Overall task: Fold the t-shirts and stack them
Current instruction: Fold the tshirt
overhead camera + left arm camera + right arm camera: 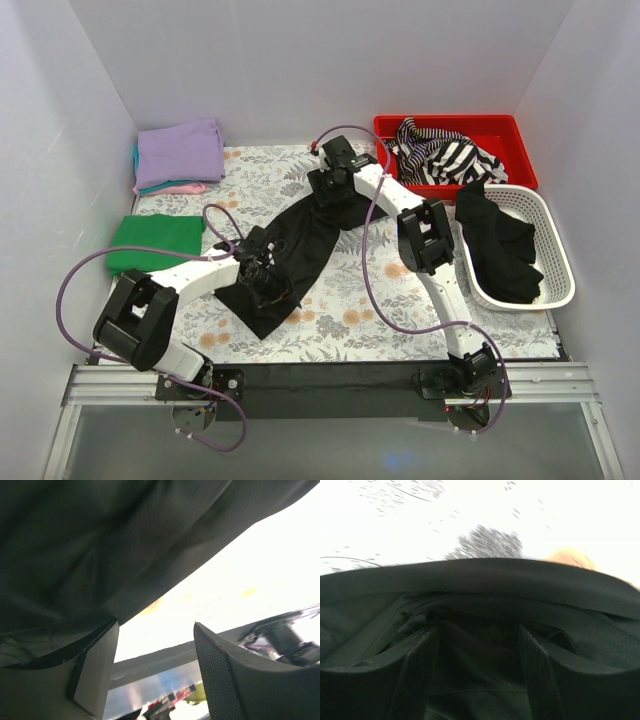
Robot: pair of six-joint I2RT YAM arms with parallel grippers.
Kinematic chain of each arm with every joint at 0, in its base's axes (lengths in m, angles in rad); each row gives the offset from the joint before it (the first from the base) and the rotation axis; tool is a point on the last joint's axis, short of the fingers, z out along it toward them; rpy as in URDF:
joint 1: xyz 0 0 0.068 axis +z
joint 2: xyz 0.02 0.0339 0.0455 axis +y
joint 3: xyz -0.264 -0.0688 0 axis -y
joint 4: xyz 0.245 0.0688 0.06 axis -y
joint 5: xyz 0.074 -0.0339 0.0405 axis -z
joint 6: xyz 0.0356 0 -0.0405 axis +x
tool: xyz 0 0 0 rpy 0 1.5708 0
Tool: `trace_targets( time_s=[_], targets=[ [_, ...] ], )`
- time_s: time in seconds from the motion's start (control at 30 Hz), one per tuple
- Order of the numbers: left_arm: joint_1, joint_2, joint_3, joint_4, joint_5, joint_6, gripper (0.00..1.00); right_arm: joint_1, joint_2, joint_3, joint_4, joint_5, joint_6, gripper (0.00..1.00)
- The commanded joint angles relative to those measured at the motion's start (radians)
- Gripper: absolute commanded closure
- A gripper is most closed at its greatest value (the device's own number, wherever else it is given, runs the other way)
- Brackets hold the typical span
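Observation:
A black t-shirt [300, 250] lies in a long diagonal strip on the floral table mat. My left gripper [262, 272] is over its near end. In the left wrist view it [155, 627] is open with nothing between the fingers, and the black cloth [100, 545] hangs over the left finger. My right gripper [335, 185] is at the shirt's far end. In the right wrist view it [475, 630] has its fingers wide apart, with bunched black cloth [480, 580] lying between them. A folded lavender shirt [180, 152] tops a stack of teal and pink shirts [185, 188] at the back left. A folded green shirt [155, 240] lies at the left.
A red bin [500, 130] with a striped garment [440, 155] stands at the back right. A white basket [550, 240] holding black clothing [500, 245] stands at the right. White walls close in the table on three sides.

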Motion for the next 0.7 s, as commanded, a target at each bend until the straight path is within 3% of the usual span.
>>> trace_targets(
  time_s=[0.0,0.17,0.33,0.57,0.67],
  targets=[
    [-0.033,-0.007,-0.034,0.016,0.012,-0.057,0.4,0.034,0.109,0.047,-0.119,-0.166,-0.072,0.3],
    [-0.091,-0.045,-0.018,0.033,-0.042,-0.088,0.42,0.054,0.109,0.039,-0.148,-0.125,-0.145,0.3],
    [-0.099,-0.073,0.159,-0.015,-0.14,-0.013,0.42,0.057,0.062,-0.016,-0.129,-0.111,-0.145,0.31],
    [-0.098,0.062,0.313,-0.177,-0.501,0.006,0.41,0.058,0.011,-0.047,-0.101,-0.088,-0.14,0.32],
    [-0.099,0.153,0.29,-0.233,-0.565,-0.023,0.41,0.058,0.0,-0.048,-0.096,-0.076,-0.137,0.32]
  ],
)
